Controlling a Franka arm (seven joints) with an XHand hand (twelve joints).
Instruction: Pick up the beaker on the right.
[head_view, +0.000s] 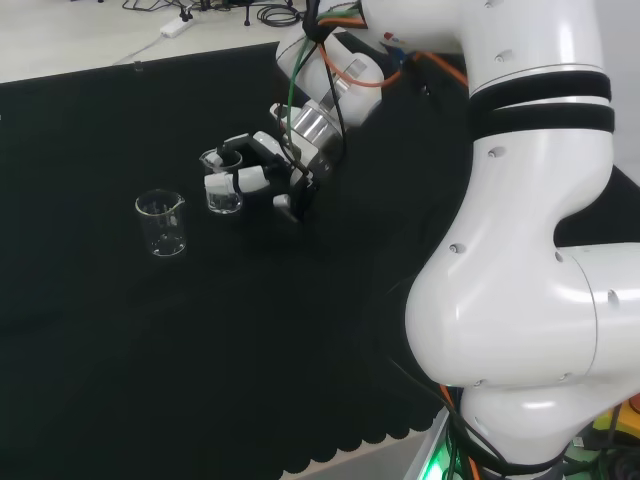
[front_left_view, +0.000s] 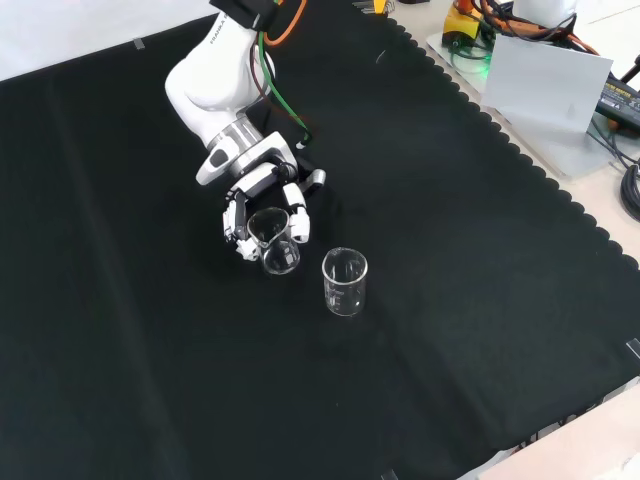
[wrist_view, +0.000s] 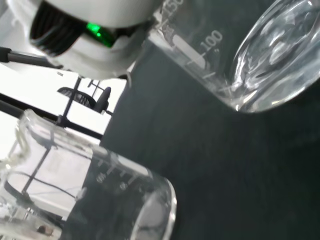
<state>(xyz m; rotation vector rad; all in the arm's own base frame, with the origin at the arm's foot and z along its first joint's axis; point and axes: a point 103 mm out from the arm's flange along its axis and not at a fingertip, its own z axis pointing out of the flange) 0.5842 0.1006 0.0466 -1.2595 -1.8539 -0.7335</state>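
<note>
Hand (head_view: 262, 176): fingers curled round beaker (head_view: 223, 190), black-clothed bench (head_view: 120, 350), head view. Front view: the held beaker (front_left_view: 277, 243) sits between the fingers (front_left_view: 297, 222). Second beaker (front_left_view: 344, 282): upright, free, just right of the hand in front view; left of it in head view (head_view: 161, 223).

The beaker (head_view: 224, 186) in question is a small, clear glass one with white measuring marks on its side, and it looks empty. In the head view it is held in the fingers above the black cloth, to the right of a second, taller clear beaker (head_view: 161, 223) that stands upright and apart from it. In the front view the small beaker (front_left_view: 274, 240) lies up and to the left of the taller one (front_left_view: 345, 282).
</note>
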